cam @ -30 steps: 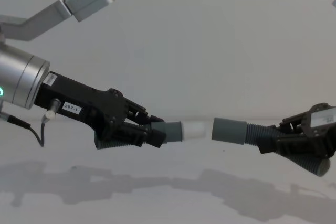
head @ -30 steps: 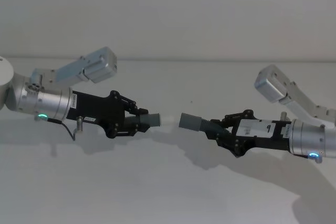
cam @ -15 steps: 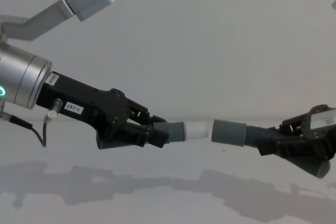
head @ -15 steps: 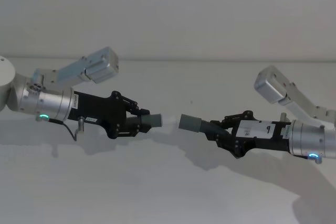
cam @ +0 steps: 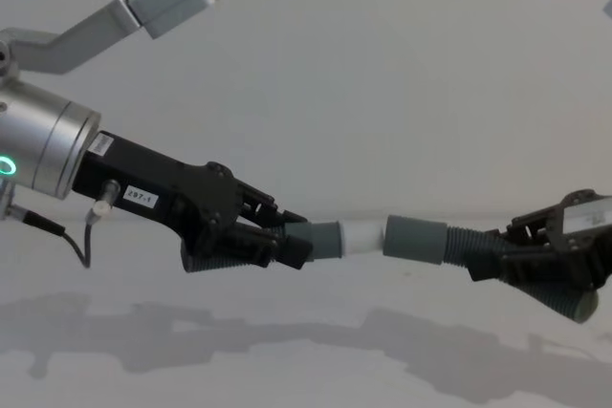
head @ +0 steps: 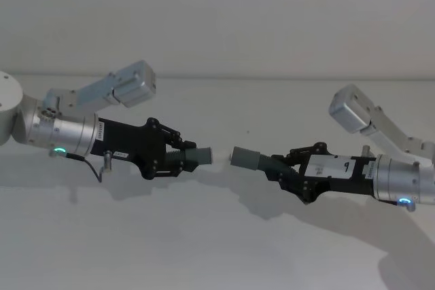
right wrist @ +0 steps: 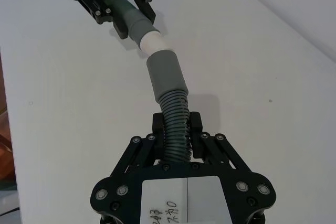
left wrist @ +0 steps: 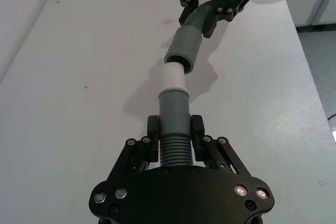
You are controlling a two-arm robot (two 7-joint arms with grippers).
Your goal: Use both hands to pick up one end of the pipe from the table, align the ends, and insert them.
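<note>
Two pipe pieces are held in the air above the white surface (head: 217, 249), one in each gripper, with their free ends turned toward each other near the middle of the scene.

The left gripper (head: 178, 159) is reached in from the left side, and its jaws are closed on the ribbed part of the left pipe piece (cam: 325, 239). The smooth grey cuff of this piece sticks out past the jaws and ends in the narrower white tip (cam: 364, 233). A green ring is lit on the silver wrist behind this gripper.

The right gripper (head: 285, 168) is reached in from the right side, and its jaws are closed on the ribbed part of the right pipe piece (cam: 449, 244). The wider plain grey cuff (cam: 415, 239) of this piece is pointed toward the left gripper.

In the chest view the white tip is seen right at the mouth of the plain cuff, touching it or just beside it. In both wrist views the tip is seen at the rim of the cuff opening, with most of its white length outside. Whether the tip has entered the cuff cannot be told. The two pieces are roughly in line, with a slight bend at the meeting point.

Shadows of both arms are cast on the surface beneath them.
</note>
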